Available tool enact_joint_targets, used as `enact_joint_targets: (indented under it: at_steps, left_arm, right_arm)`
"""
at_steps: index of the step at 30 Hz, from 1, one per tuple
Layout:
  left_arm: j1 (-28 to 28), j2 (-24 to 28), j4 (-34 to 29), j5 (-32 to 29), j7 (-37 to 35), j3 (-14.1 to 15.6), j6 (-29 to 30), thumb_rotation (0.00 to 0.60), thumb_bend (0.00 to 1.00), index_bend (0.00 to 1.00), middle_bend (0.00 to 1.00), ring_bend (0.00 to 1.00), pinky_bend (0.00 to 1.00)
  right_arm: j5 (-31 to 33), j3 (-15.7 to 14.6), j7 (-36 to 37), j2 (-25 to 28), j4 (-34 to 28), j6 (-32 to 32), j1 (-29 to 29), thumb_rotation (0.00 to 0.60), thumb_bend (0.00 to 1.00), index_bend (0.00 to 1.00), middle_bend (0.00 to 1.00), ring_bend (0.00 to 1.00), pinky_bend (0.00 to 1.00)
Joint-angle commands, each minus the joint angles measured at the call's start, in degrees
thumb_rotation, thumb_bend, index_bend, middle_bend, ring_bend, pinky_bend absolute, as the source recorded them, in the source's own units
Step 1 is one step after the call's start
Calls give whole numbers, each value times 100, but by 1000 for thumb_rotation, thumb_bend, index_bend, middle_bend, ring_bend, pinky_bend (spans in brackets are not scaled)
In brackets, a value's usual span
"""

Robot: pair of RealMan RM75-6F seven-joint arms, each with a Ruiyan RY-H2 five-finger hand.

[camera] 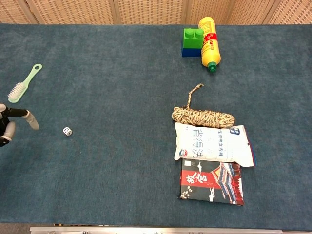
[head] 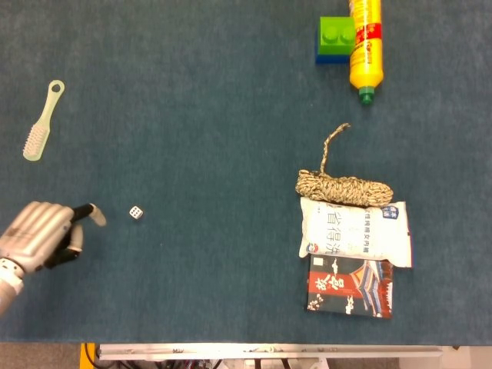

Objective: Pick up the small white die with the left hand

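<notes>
The small white die point(head: 135, 212) point(camera: 67, 131) lies alone on the blue cloth at the left. My left hand point(head: 40, 236) point(camera: 10, 123) comes in from the left edge, a short way left of the die and not touching it. Its fingers are apart, one fingertip point(head: 98, 217) stretched toward the die, and it holds nothing. The right hand shows in neither view.
A pale green brush point(head: 42, 123) lies above the hand at the left edge. At the right lie a rope coil point(head: 343, 187), a white packet point(head: 355, 231) and a dark booklet point(head: 350, 287). A yellow bottle point(head: 365, 46) and green-blue block point(head: 335, 38) sit at the back.
</notes>
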Motion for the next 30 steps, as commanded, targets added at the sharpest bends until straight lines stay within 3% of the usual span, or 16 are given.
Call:
enact_joint_targets:
  at_steps: [1, 11, 30]
  left_arm:
    - [-145, -66, -64, -176, 199, 2, -223, 600, 858, 341, 1000, 1000, 1000]
    - [-308, -231, -221, -611, 752, 5, -595, 600, 901, 291, 1000, 1000, 1000]
    - [-361, -609, -36, -833, 853, 18, -630, 600, 906, 265, 1000, 1000, 1000]
  right_arm:
    - [9, -3, 2, 7, -5, -18, 2, 600, 137, 441, 213, 185, 275]
    - [50, -3, 50, 39, -25, -130, 34, 600, 136, 441, 213, 185, 275]
    - [58, -18, 65, 33, -18, -173, 43, 600, 137, 441, 213, 186, 275]
